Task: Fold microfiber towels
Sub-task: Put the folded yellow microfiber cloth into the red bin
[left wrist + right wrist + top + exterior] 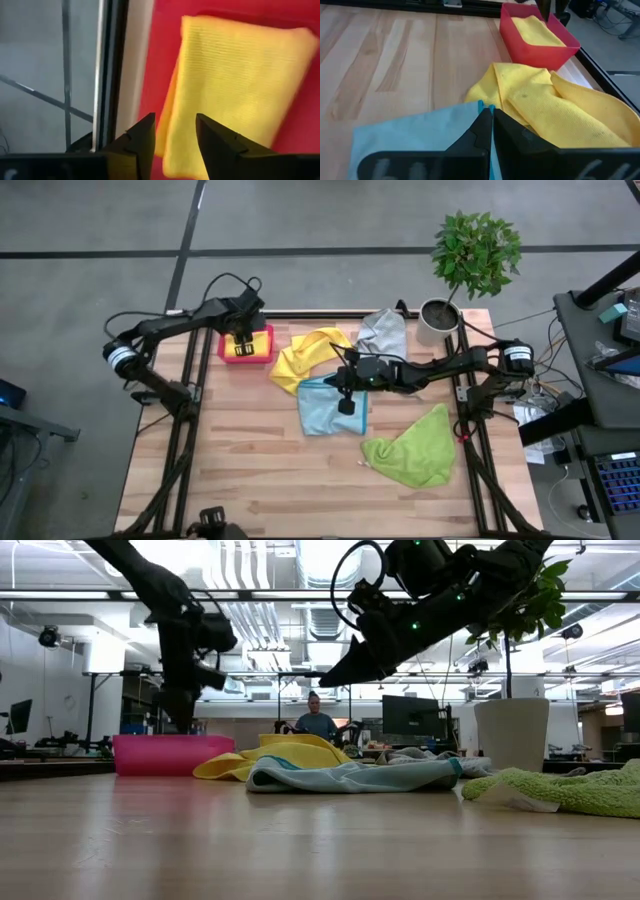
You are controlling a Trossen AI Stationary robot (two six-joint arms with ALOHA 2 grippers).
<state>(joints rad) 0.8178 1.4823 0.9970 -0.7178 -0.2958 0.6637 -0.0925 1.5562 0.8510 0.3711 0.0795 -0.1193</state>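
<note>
Microfiber towels lie across my table: from above, a folded yellow towel [244, 346] sits in the pink-red bin [262, 356] under my left gripper [243, 338], while loose yellow [305, 358], grey [385, 333], light blue [322, 408] and lime green [412, 448] ones spread mid-table around my right gripper [345, 404]. Low down, both grippers seem to hang clear. My left wrist shows fingers [140, 145] apart above the folded towel. My right wrist shows fingers [480, 131] pressed together, empty, over the blue cloth.

The left gripper [241, 343] hangs at the table's far left, fingers [137, 145] parted. The right gripper [345, 402] reaches to mid-table, fingers [482, 131] pressed together.
</note>
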